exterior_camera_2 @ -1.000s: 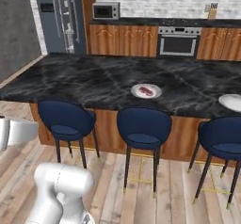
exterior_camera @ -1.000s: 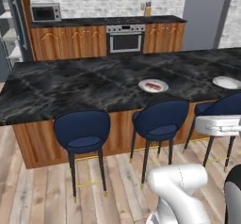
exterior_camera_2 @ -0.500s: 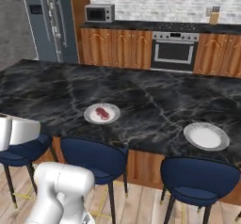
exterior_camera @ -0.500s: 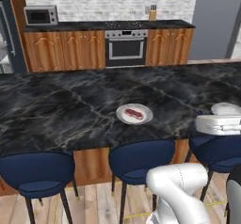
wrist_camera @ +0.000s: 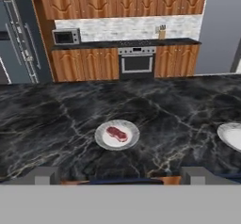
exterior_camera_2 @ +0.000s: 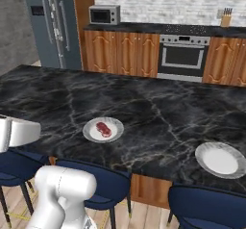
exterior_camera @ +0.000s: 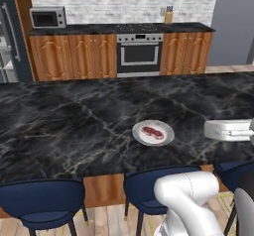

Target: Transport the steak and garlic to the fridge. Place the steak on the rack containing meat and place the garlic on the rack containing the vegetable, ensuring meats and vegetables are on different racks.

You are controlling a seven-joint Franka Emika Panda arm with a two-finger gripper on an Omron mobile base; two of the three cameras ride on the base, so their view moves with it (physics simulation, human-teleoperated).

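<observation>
The steak (exterior_camera: 153, 132) lies on a small round plate (exterior_camera: 166, 137) on the big black counter (exterior_camera: 74, 126). The plate sits near the counter's front edge, the edge next to the robot, about halfway along it. There is lots of bare counter all around the plate, to both sides and behind it.

A second plate (exterior_camera_2: 221, 159) with no food on it sits further along the same front edge, well apart from the steak plate.

Blue stools (exterior_camera: 42, 203) stand on the floor under the front edge. Past the far edge of the counter there is open floor, then wood cabinets, a steel oven (exterior_camera: 138, 55) and a microwave (exterior_camera: 47, 18). The fridge (exterior_camera_2: 53, 25) stands tall at the end of that row, beside the microwave.

The claw (wrist_camera: 120, 175) is wide open and holds nothing. Its two tips (wrist_camera: 41, 175) are far apart. It hangs in the air on the robot's side of the front edge, pointing at the steak, and touches nothing.
</observation>
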